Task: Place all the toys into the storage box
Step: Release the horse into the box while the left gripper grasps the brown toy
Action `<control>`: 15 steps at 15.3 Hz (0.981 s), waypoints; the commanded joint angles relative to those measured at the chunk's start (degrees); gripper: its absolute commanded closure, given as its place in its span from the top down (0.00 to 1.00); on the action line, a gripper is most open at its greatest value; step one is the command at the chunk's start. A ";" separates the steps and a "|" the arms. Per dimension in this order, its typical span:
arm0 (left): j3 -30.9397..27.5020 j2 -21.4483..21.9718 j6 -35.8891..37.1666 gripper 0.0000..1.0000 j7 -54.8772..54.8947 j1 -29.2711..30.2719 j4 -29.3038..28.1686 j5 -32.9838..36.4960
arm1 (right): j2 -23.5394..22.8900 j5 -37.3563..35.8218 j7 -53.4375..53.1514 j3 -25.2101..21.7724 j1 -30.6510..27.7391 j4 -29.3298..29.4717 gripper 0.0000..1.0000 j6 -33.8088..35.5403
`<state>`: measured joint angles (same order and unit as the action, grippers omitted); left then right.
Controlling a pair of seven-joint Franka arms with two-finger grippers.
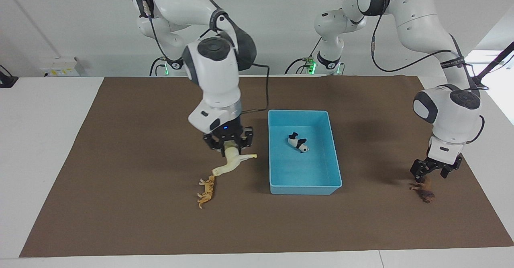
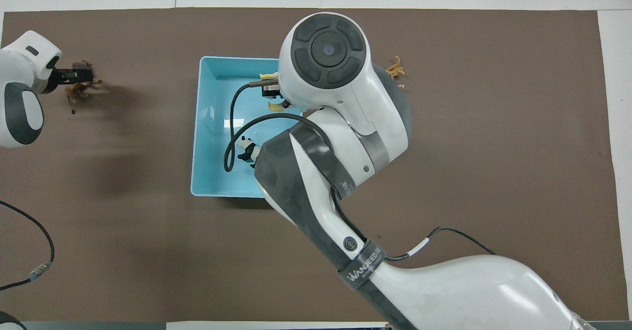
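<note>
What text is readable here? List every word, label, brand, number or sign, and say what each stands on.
"WANSEED", or something close to it; the letters are only just legible: on the black strap around the right arm, in the overhead view.
Black strap on the left arm: it carries pale lettering, too small to read.
White box by the wall: it has yellow stickers, too small to read.
The toys and the storage box show no text.

Tiger [image 2: 395, 68] and horse [image 2: 274, 105] mostly hidden under right arm overhead.
</note>
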<state>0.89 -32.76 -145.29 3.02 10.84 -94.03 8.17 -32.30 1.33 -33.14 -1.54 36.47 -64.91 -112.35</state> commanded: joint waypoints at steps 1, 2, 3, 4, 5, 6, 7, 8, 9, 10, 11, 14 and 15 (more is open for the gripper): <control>0.26 -0.55 -0.34 1.00 -0.30 -0.38 1.30 0.62 | -5.48 1.13 -2.37 -0.75 3.51 2.25 0.00 -6.02; 0.26 -0.73 -0.34 1.00 -0.30 -0.46 1.30 0.62 | -6.89 0.60 -2.46 -0.75 4.39 2.07 0.00 -7.43; 0.26 -0.82 -0.95 1.00 -0.30 -0.55 1.21 0.71 | -8.38 -0.79 -2.55 -0.49 5.71 1.81 0.00 -9.18; 0.17 -1.25 -2.26 1.00 -0.30 -0.55 1.21 0.88 | -9.27 -0.98 -3.33 -0.49 6.50 1.20 0.00 -11.03; 0.17 -1.34 -3.23 1.00 -0.21 -0.20 1.13 1.06 | -9.62 -1.07 -5.60 -0.40 6.60 -0.20 0.00 -12.27; 0.17 -1.52 -3.33 1.00 -0.21 -0.03 1.13 1.32 | -9.45 -0.90 -7.10 -0.40 6.60 -1.35 0.00 -13.67; 0.17 -1.87 -3.42 1.00 -0.30 -0.03 1.21 1.41 | -9.28 -0.55 -7.81 -0.40 6.60 -1.79 0.99 -13.60; 0.17 -2.05 -3.42 1.00 -0.30 -0.29 1.21 1.41 | -9.19 -0.54 -9.21 -0.40 6.68 -1.62 1.00 -12.81; 0.17 -2.40 -3.42 1.00 -0.30 -0.64 1.30 1.50 | -9.19 -0.98 -11.58 -0.40 6.95 -1.45 1.00 -11.15; 0.17 -2.84 -3.42 1.00 -0.30 -0.64 1.30 1.50 | -9.27 -1.33 -13.25 -0.66 7.30 -0.92 1.00 -8.35; 0.17 -3.19 -3.50 1.00 -0.21 -0.64 1.30 2.02 | -9.27 -1.33 -13.88 -0.84 7.13 -0.05 1.00 -6.76; 0.17 -4.51 -3.86 1.00 0.05 -0.47 2.70 4.48 | -7.09 -1.25 -13.63 -3.90 5.47 1.28 1.00 -1.31; 0.17 -4.60 -3.86 1.00 -0.03 -0.55 2.79 4.40 | -5.68 -1.42 -12.93 -4.96 3.98 1.28 1.00 -0.94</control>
<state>1.51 -35.93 -148.49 3.02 10.66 -93.32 11.10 -40.93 0.57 -45.97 -4.86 43.07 -63.62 -115.85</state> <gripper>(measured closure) 0.000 0.000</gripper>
